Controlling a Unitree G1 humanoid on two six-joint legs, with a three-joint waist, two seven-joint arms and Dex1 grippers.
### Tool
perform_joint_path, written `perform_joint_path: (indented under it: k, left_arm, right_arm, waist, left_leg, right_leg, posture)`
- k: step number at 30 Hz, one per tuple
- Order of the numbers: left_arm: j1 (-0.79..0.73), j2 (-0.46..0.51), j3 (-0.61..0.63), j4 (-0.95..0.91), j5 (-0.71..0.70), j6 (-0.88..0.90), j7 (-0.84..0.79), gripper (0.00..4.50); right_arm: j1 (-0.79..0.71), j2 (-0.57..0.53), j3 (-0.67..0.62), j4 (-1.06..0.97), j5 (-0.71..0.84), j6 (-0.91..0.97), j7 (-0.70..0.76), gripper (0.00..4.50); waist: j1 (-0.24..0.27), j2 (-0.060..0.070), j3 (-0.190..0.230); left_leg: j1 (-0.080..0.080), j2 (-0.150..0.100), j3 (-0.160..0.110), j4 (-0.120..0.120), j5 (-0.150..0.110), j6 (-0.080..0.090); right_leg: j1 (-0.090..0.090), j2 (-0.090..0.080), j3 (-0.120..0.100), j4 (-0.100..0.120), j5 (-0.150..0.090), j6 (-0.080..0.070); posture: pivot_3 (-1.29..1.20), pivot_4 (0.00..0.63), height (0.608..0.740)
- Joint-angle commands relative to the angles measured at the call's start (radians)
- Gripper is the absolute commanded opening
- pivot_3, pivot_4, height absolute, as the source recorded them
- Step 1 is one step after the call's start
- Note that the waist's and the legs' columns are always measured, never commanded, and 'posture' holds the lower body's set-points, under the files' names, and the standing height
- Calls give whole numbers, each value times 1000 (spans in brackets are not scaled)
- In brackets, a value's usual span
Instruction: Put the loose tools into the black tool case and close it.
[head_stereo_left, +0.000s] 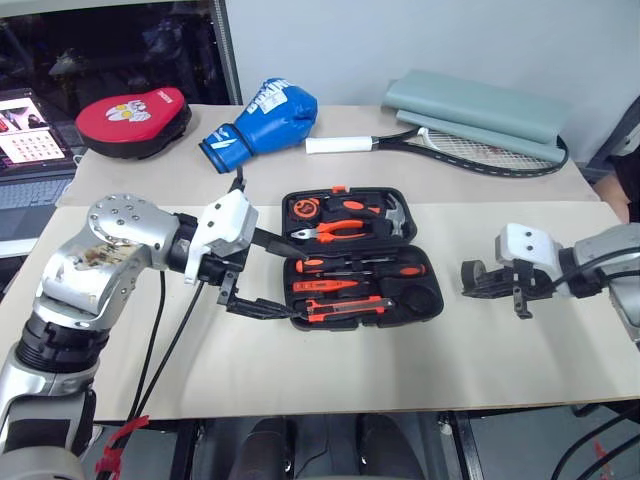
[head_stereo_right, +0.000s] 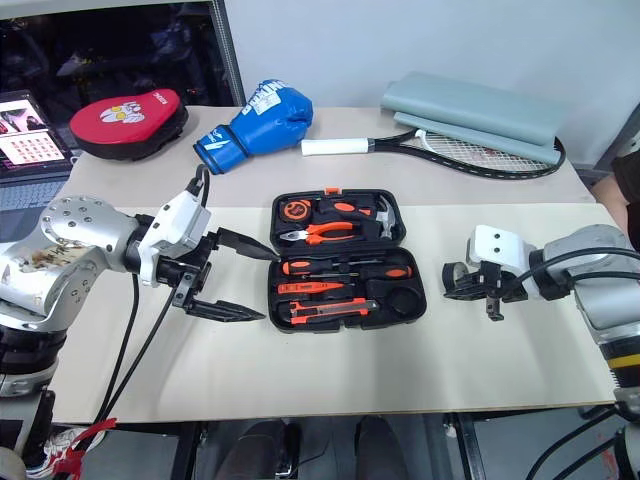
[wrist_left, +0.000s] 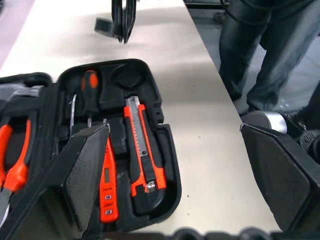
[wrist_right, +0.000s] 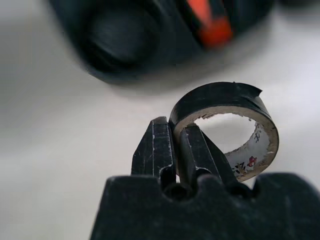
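Broadly, one table (head_stereo_left: 330, 380) covered in pale beige sheet carries everything, and the black tool case (head_stereo_left: 362, 258) lies open at its centre, one hinged moulded-plastic shell with shaped recesses. At 12 o'clock from the case lies one tennis racket (head_stereo_left: 480, 148) with a white grip, its head partly under two folded grey-green pads (head_stereo_left: 480, 110). At 11 o'clock sits one glossy blue boxing glove (head_stereo_left: 262, 122), and farther toward 10 o'clock one red-and-black punch pad (head_stereo_left: 133, 120).

Inside the case, the far half holds one pair of orange-handled pliers (head_stereo_left: 335, 230), one hammer (head_stereo_left: 396, 214) and one tape measure (head_stereo_left: 303, 209). The near half holds two orange-and-black screwdrivers (head_stereo_left: 365, 268), one thin red tester pen (head_stereo_left: 325, 286) and one orange-and-black utility knife (head_stereo_left: 340, 305); one round recess (head_stereo_left: 418, 298) at its right end is unfilled.

At 9 o'clock from the case, the left pincer (head_stereo_right: 240, 280) stands wide apart, holding nothing, its far finger above the case's left edge and its near finger by the near left corner.

At 3 o'clock, well apart from the case, the right pincer (wrist_right: 173, 145) is closed tight on the wall of one small roll of dark tape (wrist_right: 225, 125), a glossy black ring with a cardboard core, one finger inside the ring and one outside.
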Motion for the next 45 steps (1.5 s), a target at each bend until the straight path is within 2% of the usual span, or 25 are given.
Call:
perform_joint_path:
  k: [1, 4, 15, 17, 18, 20, 28, 29, 34, 36, 37, 38, 39, 40, 42, 45]
  left_arm:
    - [2, -1, -3, 0, 8, -37, -10, 4500]
    - [-12, -14, -12, 8, 8, -40, -5, 4500]
    - [-18, -22, -15, 14, 11, -43, 0, 4500]
    - [-18, -22, -12, 13, 10, -41, 2, 4500]
    - [-18, -22, -10, 12, 9, -40, 3, 4500]
    - [-20, -22, -8, 15, 9, -39, 5, 4500]
    - [-19, -29, -11, 25, 14, -46, 13, 4500]
    - [-16, -32, -13, 26, 15, -47, 18, 4500]
    - [1, -71, 10, 89, 38, -36, 108, 4500]
    - [9, -86, 28, 133, 51, -5, 176, 4500]
    - [17, -89, 31, 145, 64, -4, 201, 4500]
    - [23, -89, 30, 155, 77, -5, 222, 4244]
    - [29, -87, 27, 165, 93, -7, 242, 3988]
    - [40, -84, 20, 179, 117, -15, 261, 3785]
    - [61, -80, -1, 206, 167, -28, 299, 3174]
    - [88, -83, -28, 245, 228, -35, 338, 1947]
  right_arm:
    - [8, -4, -14, -178, 57, 73, 11, 44]
    - [3, 21, 42, -239, 27, 91, -10, 44]
    - [-70, 78, 152, -154, -103, 66, -37, 44]
    - [-75, 76, 158, -159, -100, 71, -20, 800]
    - [-77, 77, 157, -168, -94, 80, -15, 938]
    - [-86, 83, 155, -179, -86, 104, -12, 1547]
    - [-112, 70, 104, -241, -56, 171, -11, 4406]
    - [-111, 65, 81, -253, -41, 188, -17, 4483]
    - [-33, 73, -151, -328, 115, 378, -113, 4483]
    - [43, 93, -277, -357, 169, 480, -179, 3968]
    - [85, 100, -327, -367, 185, 503, -202, 3860]
    - [123, 105, -363, -376, 194, 514, -224, 3442]
    - [153, 109, -388, -382, 196, 518, -244, 3244]
    - [186, 116, -410, -379, 191, 512, -273, 2777]
    - [234, 135, -444, -353, 179, 492, -325, 2220]
    - [276, 172, -463, -287, 139, 420, -408, 1109]
  waist:
    - [1, 0, 0]
    - [6, 0, 0]
    - [6, 0, 0]
    - [6, 0, 0]
    - [6, 0, 0]
    - [6, 0, 0]
    - [6, 0, 0]
    - [6, 0, 0]
    - [12, 0, 0]
    - [17, 0, 0]
    - [20, 0, 0]
    - [22, 0, 0]
    - [24, 0, 0]
    - [24, 0, 0]
    - [23, 0, 0]
    - [21, 0, 0]
  left_leg:
    - [0, 0, 0, 0, 0, 0]
    - [0, 0, 0, 1, 0, 0]
    - [-1, -1, -1, 3, 0, 0]
    - [-1, -1, -1, 3, 0, 0]
    - [-1, -1, -1, 3, 0, 0]
    - [-1, -1, -1, 3, 0, 0]
    - [-1, -1, -1, 3, 0, 0]
    - [-1, -1, -1, 3, 0, 0]
    - [-1, -1, -2, 3, 0, 0]
    - [-1, -1, -3, 3, 0, 0]
    - [-1, -1, -3, 3, 0, 0]
    - [-1, -1, -3, 3, 0, 0]
    - [-1, -1, -3, 3, 0, 0]
    - [-2, -1, -2, 3, 0, 0]
    - [-1, -2, -1, 3, 0, 0]
    - [0, -2, -1, 3, 0, 0]
  right_leg:
    - [0, 0, 0, 0, 0, 0]
    - [0, 0, 0, 1, 0, 0]
    - [0, -1, 0, 1, 0, 1]
    - [0, -1, 0, 1, 0, 1]
    - [0, 0, 0, 1, 0, 1]
    - [0, 0, 0, 1, 0, 1]
    - [0, 0, 0, 2, 0, 1]
    - [0, 0, 0, 2, 0, 1]
    - [0, -1, -1, 2, 0, 1]
    - [1, -1, -1, 2, 1, 0]
    - [1, -1, -1, 1, 1, 0]
    - [1, -1, -1, 1, 1, 0]
    - [1, -1, -1, 1, 1, 0]
    - [0, -1, -1, 1, 1, 0]
    - [0, -1, 0, 2, 1, 1]
    - [1, -1, 0, 2, 1, 0]
  posture:
    - [0, 150, 736]
    - [0, 150, 736]
    - [0, 150, 736]
    - [0, 150, 736]
    - [0, 150, 736]
    - [0, 150, 736]
    - [0, 150, 736]
    - [0, 150, 736]
    - [0, 150, 736]
    - [0, 150, 736]
    - [0, 150, 736]
    - [0, 150, 736]
    - [0, 150, 736]
    - [0, 150, 736]
    - [0, 150, 736]
    - [0, 150, 736]
